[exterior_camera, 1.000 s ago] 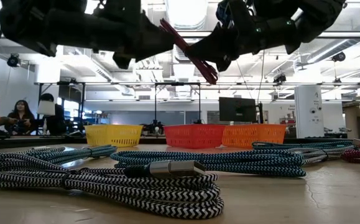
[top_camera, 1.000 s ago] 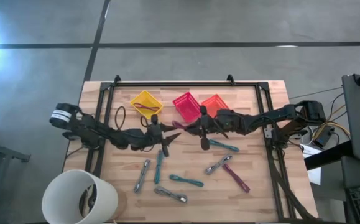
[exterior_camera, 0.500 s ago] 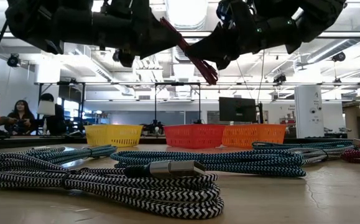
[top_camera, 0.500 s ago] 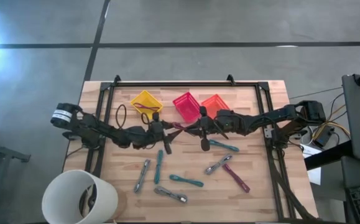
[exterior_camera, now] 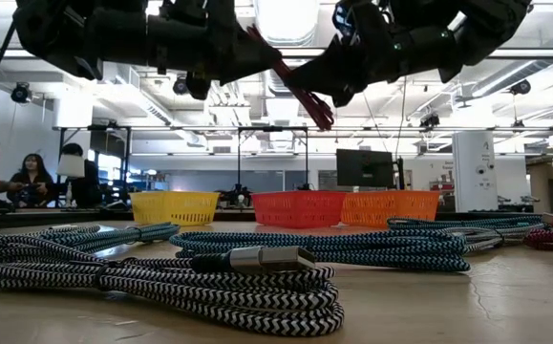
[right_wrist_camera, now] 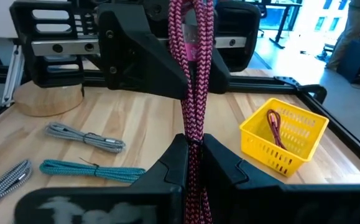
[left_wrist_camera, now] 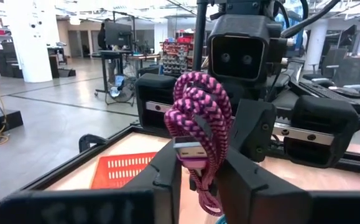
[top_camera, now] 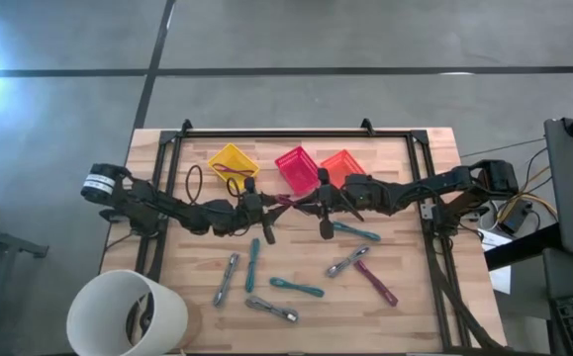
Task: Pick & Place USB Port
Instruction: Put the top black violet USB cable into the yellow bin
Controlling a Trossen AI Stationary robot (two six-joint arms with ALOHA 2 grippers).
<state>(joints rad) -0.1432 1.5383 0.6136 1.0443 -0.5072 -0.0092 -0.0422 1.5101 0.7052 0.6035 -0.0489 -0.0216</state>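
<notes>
We hold the braided pink cable (left_wrist_camera: 197, 118) in the air above mid-table, just before the red basket (top_camera: 297, 166). Our left gripper (left_wrist_camera: 195, 171) pinches its metal plug end; our right gripper (right_wrist_camera: 194, 151) pinches it partway along. Loose cables (top_camera: 296, 287) crowd the wood nearer us; the table's black frame (top_camera: 296, 133) bounds the baskets.

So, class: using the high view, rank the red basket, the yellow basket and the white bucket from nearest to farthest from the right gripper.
Measured from the right gripper:
1. Red basket, just behind it at the table's middle.
2. Yellow basket, farther along the back, toward the left arm's side.
3. White bucket, at the front left corner, farthest.
</notes>
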